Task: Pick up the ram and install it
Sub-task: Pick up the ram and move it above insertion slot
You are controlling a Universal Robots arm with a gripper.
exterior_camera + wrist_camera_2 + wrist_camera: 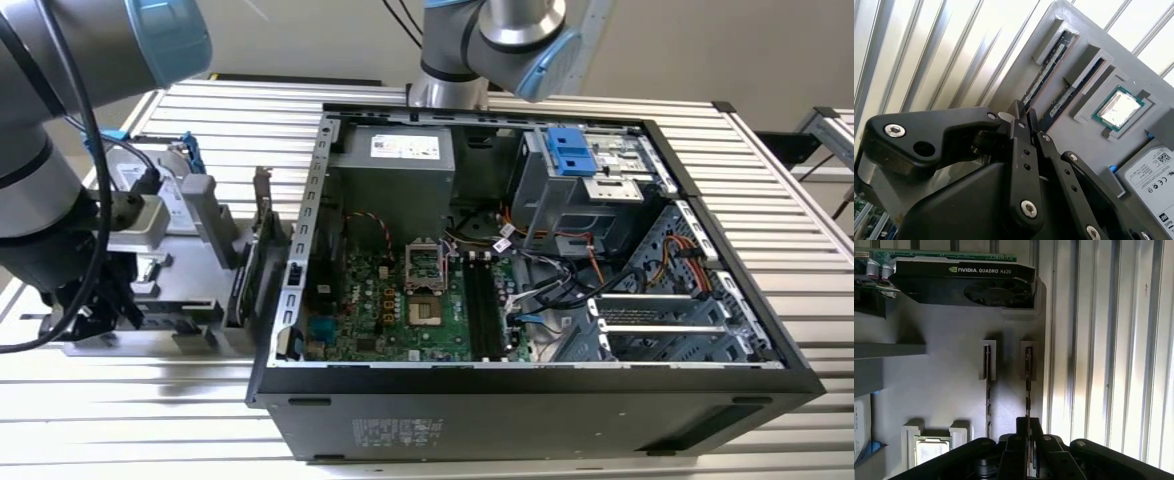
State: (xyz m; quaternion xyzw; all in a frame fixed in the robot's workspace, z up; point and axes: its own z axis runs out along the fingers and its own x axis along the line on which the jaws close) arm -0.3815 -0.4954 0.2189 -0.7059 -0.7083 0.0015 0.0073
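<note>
Pincer (1028, 424): black, angular fingers, pinching the ram's thin edge.
Ram (1028, 375): dark, narrow stick, upright in the holder's outermost slot, nearest the holder's edge.
Second stick (987, 365): in the next slot inward.
Holder (944, 390): matte grey moulded tray, beside the open computer case (534, 410).
Table (1104, 365): pale ribbed metal slats, sunlit, under the holder.

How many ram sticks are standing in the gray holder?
2. One ram stands in the slot at the holder's edge, at the gripper; the other ram stands in the neighbouring slot, nearer the CPU chip.
</note>
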